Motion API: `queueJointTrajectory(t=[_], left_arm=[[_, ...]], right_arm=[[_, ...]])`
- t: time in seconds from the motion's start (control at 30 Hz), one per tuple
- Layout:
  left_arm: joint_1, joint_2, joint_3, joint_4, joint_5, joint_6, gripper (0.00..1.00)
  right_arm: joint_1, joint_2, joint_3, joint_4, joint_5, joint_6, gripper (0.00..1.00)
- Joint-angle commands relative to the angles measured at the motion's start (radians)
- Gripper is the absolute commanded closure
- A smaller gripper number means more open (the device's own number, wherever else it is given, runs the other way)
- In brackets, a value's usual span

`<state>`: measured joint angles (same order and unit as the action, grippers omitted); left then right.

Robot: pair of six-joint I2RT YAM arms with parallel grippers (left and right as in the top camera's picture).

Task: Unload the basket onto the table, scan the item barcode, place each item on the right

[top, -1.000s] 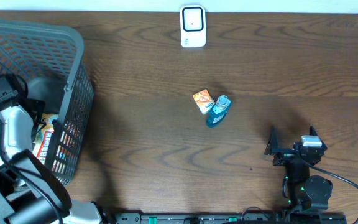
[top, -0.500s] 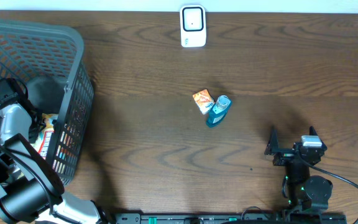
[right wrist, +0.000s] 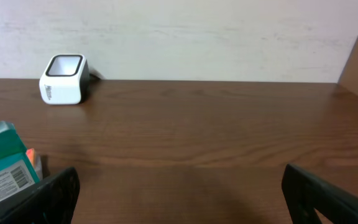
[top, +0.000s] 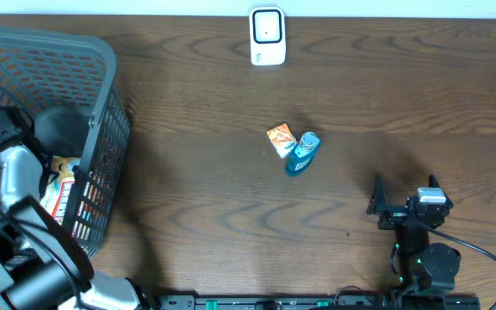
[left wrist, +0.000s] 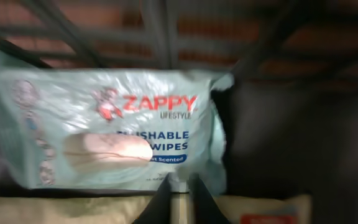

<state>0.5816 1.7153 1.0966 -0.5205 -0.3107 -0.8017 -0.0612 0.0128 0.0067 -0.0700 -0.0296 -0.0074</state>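
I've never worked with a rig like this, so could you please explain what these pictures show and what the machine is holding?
These are two robot arms at a brown wooden table, each ending in a two-finger gripper. One picture looks down from above; the other two come from cameras on the wrists. On the table stand a white box-shaped barcode scanner, a small orange carton and a teal container. At the left is a grey plastic mesh basket. The left gripper is inside it, and its fingers appear closed on the lower edge of a pale green plastic pack of wipes, though that view is blurred. The right gripper is open, holds nothing and faces bare table and the wall beyond.
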Motion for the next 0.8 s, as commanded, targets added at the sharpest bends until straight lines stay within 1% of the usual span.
queueJointTrajectory(t=[0.0, 0.03, 0.1, 0.17, 0.4, 0.77], left_arm=[[0.005, -0.051, 0.01, -0.007, -0.035, 0.007, 0.29], [0.005, -0.05, 0.01, -0.015, -0.035, 0.005, 0.21], [0.005, -0.048, 0.004, -0.02, -0.035, -0.017, 0.13], [0.005, -0.048, 0.003, -0.019, -0.035, -0.036, 0.09], [0.005, -0.034, 0.002, -0.01, -0.035, -0.095, 0.07], [0.038, 0.017, 0.002, -0.02, -0.035, -0.103, 0.08]], right_arm=[[0.008, -0.002, -0.001, -0.004, 0.001, 0.014, 0.01], [0.008, -0.002, -0.001, -0.004, 0.001, 0.014, 0.01], [0.008, -0.002, -0.001, -0.004, 0.001, 0.014, 0.01], [0.008, -0.002, -0.001, -0.004, 0.001, 0.014, 0.01], [0.008, -0.002, -0.001, -0.004, 0.001, 0.014, 0.01], [0.008, -0.002, -0.001, -0.004, 0.001, 0.014, 0.01]])
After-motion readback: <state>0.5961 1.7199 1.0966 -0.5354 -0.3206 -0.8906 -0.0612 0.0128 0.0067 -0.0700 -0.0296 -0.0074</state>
